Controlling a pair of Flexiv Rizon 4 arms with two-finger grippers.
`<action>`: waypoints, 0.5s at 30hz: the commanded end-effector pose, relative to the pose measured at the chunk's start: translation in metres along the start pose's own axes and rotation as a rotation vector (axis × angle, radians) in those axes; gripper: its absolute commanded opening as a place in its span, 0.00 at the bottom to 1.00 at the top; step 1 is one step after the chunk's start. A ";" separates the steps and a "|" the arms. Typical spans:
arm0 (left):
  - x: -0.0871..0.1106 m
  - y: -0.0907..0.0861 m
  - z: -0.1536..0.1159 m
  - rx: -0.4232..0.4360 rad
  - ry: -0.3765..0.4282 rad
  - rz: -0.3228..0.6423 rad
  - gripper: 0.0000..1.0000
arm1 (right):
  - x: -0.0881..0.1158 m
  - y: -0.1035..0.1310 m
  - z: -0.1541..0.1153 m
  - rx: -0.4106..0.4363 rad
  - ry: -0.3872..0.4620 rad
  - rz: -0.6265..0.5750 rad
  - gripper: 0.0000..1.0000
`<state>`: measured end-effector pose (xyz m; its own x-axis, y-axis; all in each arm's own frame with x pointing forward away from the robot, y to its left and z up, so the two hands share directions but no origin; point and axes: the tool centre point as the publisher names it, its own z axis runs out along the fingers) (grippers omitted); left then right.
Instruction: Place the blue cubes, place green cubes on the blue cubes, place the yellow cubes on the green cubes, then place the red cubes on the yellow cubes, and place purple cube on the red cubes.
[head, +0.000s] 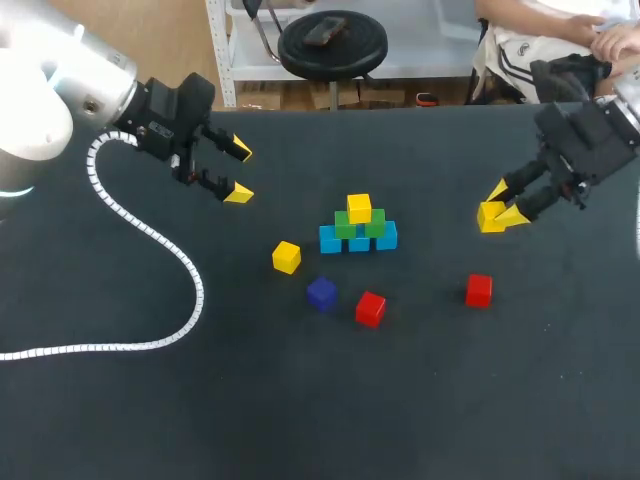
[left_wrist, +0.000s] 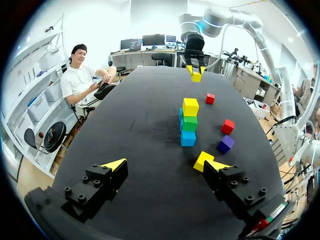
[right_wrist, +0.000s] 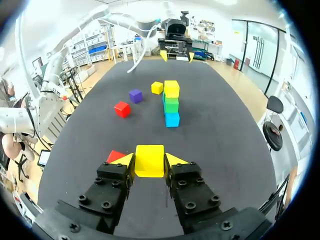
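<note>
Tabletop: you are working over a dark table (head: 300, 420), and a white coiled cable (head: 190, 270) is lying across its left part.
Stack: three blue cubes (head: 359, 241) are sitting in a row near the middle, with small gaps between them; two green cubes (head: 345, 226) are resting on them, and the top yellow cube (head: 359, 208) is sitting on the green ones.
Loose yellow cube (head: 286, 257): it is lying on the table just left of the stack, not touching it.
Purple cube (head: 321, 293): it is lying on your side of the stack, between the loose yellow cube and the near red cube (head: 370, 308).
Far red cube (head: 478, 290): it is lying alone, well to the right of the stack.
Right gripper (head: 503, 204): it is hanging right of the stack, well apart from it, and its fingers are pressing from two sides on the held yellow cube (right_wrist: 149, 160).
Left gripper (head: 240, 172): it is hovering left of the stack, its fingers are standing wide apart, and it is holding nothing.
</note>
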<state>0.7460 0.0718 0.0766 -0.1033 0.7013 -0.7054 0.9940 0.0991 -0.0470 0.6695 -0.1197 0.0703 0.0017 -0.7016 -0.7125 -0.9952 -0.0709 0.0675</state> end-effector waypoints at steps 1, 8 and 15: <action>0.000 0.002 0.000 0.005 0.002 0.001 1.00 | -0.015 -0.006 0.005 0.002 -0.006 -0.025 0.00; 0.000 0.002 0.000 0.005 0.002 0.001 1.00 | -0.057 -0.010 0.011 -0.005 0.013 -0.089 0.00; 0.000 0.002 0.000 0.005 0.002 0.001 1.00 | -0.082 -0.011 0.025 -0.018 0.057 -0.113 0.00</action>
<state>0.7460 0.0718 0.0766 -0.1033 0.7013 -0.7054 0.9940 0.0991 -0.0470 0.6766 -0.0545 0.1113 0.1206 -0.7062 -0.6977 -0.9860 -0.1666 -0.0019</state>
